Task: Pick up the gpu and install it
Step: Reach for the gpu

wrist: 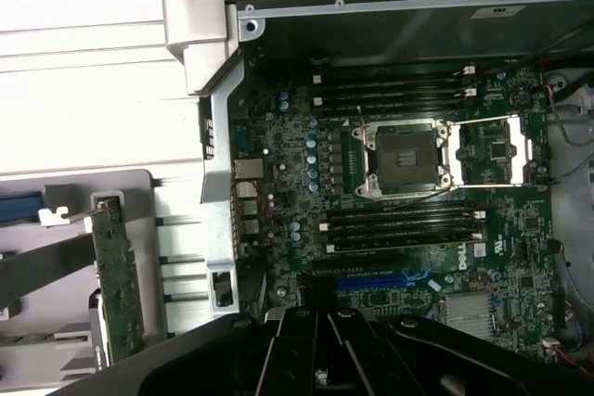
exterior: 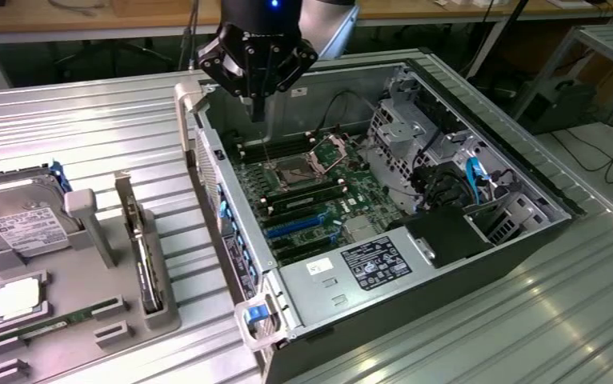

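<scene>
The gpu (exterior: 142,244) stands on edge in a slot of the grey fixture (exterior: 162,316) at the exterior view's left, beside the open computer case (exterior: 520,180). In the wrist view the gpu (wrist: 116,275) is a thin upright card outside the case wall. My gripper (exterior: 256,112) hangs over the far corner of the case, above the motherboard (exterior: 318,188), well apart from the gpu. Its fingers (wrist: 320,350) are shut together with nothing between them. Blue expansion slots (exterior: 290,228) lie on the board nearer the case's front; one blue slot (wrist: 380,280) lies just past my fingers.
On the fixture sit a silver hard drive (exterior: 24,220), a processor chip (exterior: 18,300) and a green memory stick (exterior: 50,326). Inside the case are an open processor socket (wrist: 406,159), memory slots (wrist: 399,90), a drive cage (exterior: 414,128) and cables (exterior: 472,176). Ribbed metal table (exterior: 93,128) surrounds all.
</scene>
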You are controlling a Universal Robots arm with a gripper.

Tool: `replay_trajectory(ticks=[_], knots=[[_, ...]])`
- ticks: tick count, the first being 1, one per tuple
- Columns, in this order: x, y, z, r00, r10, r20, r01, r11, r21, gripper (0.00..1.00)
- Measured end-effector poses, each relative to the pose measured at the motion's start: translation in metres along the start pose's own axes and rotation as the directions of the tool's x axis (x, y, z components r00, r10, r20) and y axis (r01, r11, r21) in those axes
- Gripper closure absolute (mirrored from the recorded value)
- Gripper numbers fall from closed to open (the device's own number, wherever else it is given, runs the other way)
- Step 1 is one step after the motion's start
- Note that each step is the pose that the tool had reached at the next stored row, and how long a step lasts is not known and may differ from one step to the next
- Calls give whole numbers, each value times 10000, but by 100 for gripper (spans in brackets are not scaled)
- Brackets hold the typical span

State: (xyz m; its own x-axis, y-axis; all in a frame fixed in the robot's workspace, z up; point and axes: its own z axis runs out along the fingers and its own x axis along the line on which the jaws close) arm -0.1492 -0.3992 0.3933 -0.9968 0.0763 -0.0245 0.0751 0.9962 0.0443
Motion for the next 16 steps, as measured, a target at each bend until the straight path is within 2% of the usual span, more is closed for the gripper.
replay_trajectory(ticks=[16], knots=[[212, -19, -6, 10000, 0, 0, 0, 10000, 0, 89]])
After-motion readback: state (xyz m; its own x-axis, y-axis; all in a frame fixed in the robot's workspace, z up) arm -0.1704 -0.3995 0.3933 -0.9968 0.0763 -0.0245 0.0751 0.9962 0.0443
